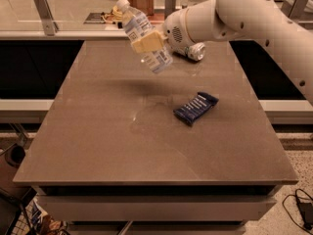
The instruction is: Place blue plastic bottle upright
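Observation:
The blue plastic bottle (143, 35) is clear and pale bluish with a white cap and a white label. It hangs in the air above the far part of the brown table (98, 141), tilted, with its cap up and to the left. My gripper (148, 41) is shut on the bottle's middle, its tan fingers (145, 44) across the body. The white arm reaches in from the upper right.
A flat dark blue snack wrapper (195, 107) lies right of the table's middle. A metal can (193, 51) lies on its side at the far edge, partly behind my wrist. A counter with a metal post (43, 11) and clutter runs behind the table.

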